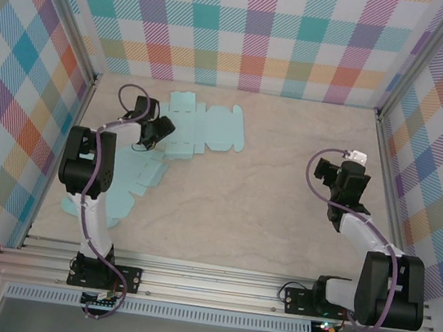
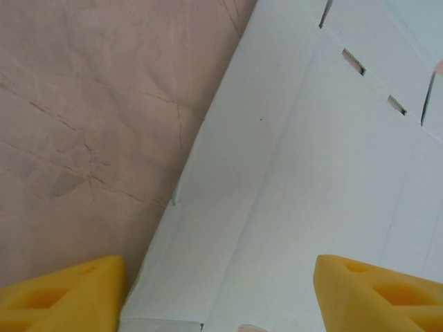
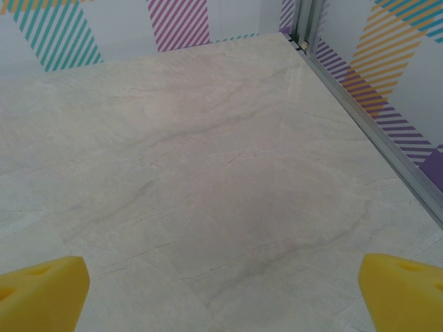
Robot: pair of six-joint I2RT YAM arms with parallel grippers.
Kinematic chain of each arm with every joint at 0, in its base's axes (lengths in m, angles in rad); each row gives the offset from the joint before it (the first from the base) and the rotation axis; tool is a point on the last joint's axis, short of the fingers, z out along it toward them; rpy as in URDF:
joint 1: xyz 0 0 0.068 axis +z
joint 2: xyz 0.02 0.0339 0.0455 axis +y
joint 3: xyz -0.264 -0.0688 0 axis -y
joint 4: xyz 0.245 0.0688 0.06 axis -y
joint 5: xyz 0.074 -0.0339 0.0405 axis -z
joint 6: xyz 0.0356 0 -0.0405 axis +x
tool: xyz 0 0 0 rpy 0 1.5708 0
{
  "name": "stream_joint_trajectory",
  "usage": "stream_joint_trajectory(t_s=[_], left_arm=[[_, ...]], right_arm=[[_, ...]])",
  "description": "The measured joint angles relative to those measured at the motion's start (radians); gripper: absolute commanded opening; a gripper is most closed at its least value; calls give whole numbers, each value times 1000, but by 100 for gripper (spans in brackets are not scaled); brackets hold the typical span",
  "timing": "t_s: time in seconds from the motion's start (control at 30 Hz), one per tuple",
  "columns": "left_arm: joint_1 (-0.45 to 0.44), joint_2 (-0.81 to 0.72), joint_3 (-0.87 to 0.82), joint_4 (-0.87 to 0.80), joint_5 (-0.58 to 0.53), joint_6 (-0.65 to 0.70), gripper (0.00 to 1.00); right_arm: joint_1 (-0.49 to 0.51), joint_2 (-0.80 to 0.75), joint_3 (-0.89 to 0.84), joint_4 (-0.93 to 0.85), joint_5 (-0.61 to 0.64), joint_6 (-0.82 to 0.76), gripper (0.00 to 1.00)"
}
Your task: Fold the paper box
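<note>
Close by my left arm, a pale blue sheet [image 1: 138,181] lies flat on the table [image 1: 264,213]. My right gripper [image 3: 221,294] hangs released over the table's right side, fingers spread wide. Farther out, my left gripper [image 2: 220,297] is unclenched, its yellow fingers [image 2: 62,294] apart above the unfolded paper box [image 1: 210,131], which lies flat at the far left near the back wall [image 1: 249,29].

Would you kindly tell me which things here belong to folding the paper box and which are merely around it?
For the job:
- flat light-blue paper box sheet
- left end effector, open above the sheet's edge
- right end effector, open over bare table

Just around:
- marbled table
- plaid walls
- metal rail
</note>
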Motion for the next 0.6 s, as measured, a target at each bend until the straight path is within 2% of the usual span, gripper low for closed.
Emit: stream_joint_trajectory(t_s=[0.17, 0.5, 0.6], left_arm=[[0, 0, -11, 17, 3, -3, 59], [-2, -3, -42, 64, 25, -22, 51], [-2, -4, -48, 72, 34, -24, 42]], right_arm=[[0, 0, 0, 0, 0, 0, 100], [0, 0, 0, 0, 0, 3, 100], [0, 0, 0, 0, 0, 3, 100]])
